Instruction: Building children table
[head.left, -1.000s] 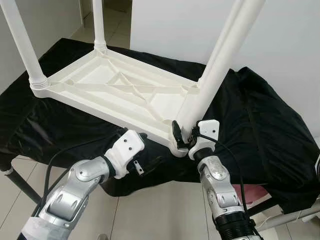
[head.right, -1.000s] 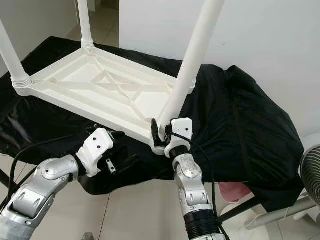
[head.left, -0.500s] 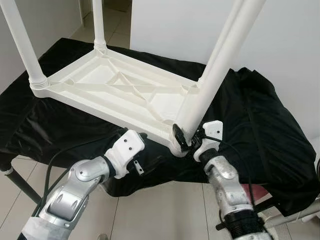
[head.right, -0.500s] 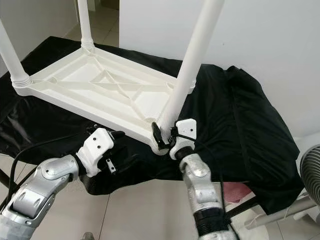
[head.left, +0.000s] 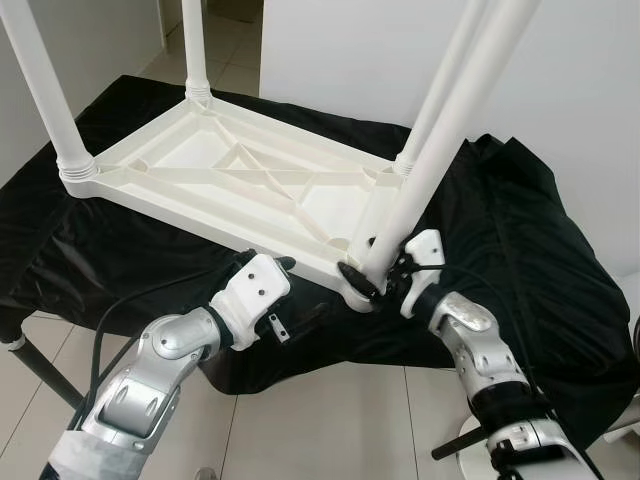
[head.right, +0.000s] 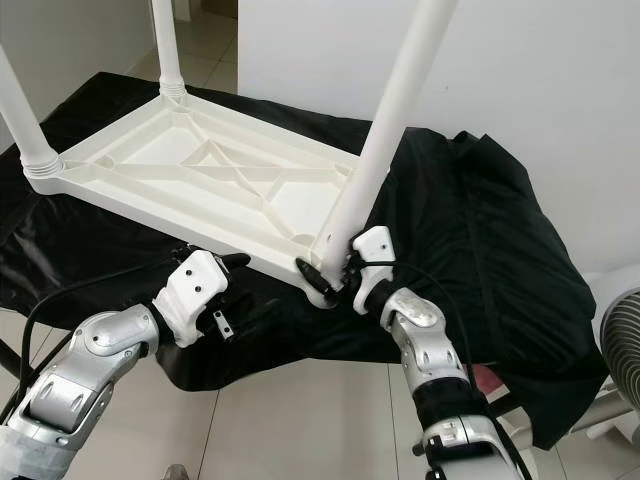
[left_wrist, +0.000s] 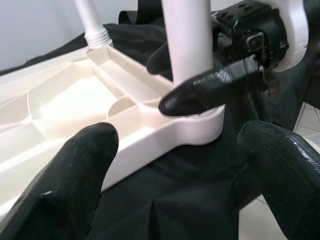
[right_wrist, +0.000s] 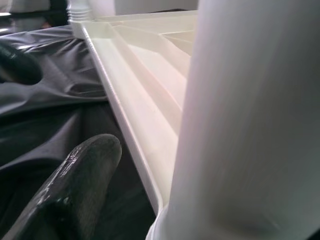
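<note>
Left eye view: the white table (head.left: 230, 180) lies upside down on a black cloth (head.left: 520, 250), three legs seated. The fourth leg (head.left: 440, 150) stands upright in the near corner socket (head.left: 352, 285), its base clamped by the right hand (head.left: 375, 280). The left hand (left_wrist: 175, 165) hovers open just before that corner, holding nothing. Best to go on turning the upright leg home in the socket, steadying the rim.

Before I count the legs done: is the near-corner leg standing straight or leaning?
Standing straight. The near-corner leg stands straight up from its socket on the upturned tabletop, with the right gripper clasping its base.
</note>
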